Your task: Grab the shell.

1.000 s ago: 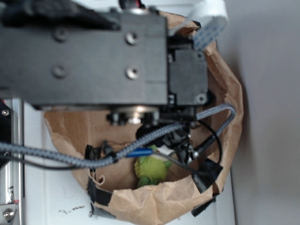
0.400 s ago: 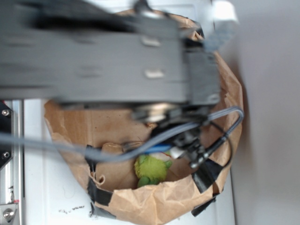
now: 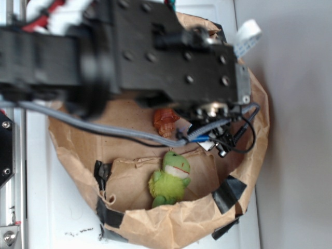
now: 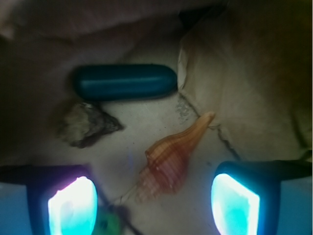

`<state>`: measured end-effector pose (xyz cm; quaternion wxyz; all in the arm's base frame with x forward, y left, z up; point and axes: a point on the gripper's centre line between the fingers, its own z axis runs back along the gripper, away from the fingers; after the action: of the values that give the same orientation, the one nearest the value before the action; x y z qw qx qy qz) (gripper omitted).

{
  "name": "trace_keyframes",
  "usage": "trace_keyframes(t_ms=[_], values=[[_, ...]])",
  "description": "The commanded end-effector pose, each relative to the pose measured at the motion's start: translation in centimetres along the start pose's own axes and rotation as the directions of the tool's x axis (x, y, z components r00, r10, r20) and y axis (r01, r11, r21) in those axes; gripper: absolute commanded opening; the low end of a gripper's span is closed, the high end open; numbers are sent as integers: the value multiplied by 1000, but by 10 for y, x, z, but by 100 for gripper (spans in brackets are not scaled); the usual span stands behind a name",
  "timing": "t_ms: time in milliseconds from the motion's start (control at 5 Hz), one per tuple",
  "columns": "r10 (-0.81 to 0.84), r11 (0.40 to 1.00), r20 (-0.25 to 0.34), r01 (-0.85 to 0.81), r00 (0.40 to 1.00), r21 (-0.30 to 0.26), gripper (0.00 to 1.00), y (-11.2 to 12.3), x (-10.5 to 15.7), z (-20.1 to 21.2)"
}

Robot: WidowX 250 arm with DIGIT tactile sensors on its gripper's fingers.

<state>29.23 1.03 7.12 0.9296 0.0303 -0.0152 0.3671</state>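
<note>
— Pincer (image 4: pixel 154 205) first, seen from my wrist: how does it stand?

— Spread wide, nothing between the jaws. My two glowing fingertips (image 4: pixel 72 205) sit at seven and five o'clock of the frame, and the shell (image 4: pixel 168 161) lies between them, a little nearer the right one, not touching either as far as I can tell. Its fat ribbed end points to seven o'clock, its thin tip to one o'clock.

— What else is down there?

— A teal oblong case (image 4: pixel 124 82) at eleven o'clock, a lumpy rock (image 4: pixel 85 123) at nine, both apart from the shell. The paper wall (image 4: pixel 244 83) rises at two o'clock, near the tip.

— And the outside view?

— My arm (image 3: pixel 129 52) covers most of the paper-lined bin (image 3: pixel 78 150). The gripper (image 3: pixel 210 137) hangs low at three o'clock; its fingers are too cluttered with cables to read there. A green plush frog (image 3: pixel 171 181) lies at six o'clock, the reddish-brown shell (image 3: pixel 166 120) at centre.

— Which step is this?

— Lining up over the shell, I judge. Next calls for going down with the jaws straddling the wide whorls, then closing; the shell lies slantwise, so a small wrist turn might help.
</note>
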Motion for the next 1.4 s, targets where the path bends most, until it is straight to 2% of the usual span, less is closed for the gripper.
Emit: trace_keyframes(t_ms=[0,200,400,800,1000,1200], values=[[117,993,25,-116,993,-16,100,10,22,-8],[104,994,53,-105,993,25,100,10,19,-23],[74,996,48,-76,996,50,100,12,13,-32],[42,998,77,-45,996,41,100,10,5,-37],[50,997,97,-55,994,50,0,7,3,-47],[46,998,117,-52,992,45,0,7,-2,-50]])
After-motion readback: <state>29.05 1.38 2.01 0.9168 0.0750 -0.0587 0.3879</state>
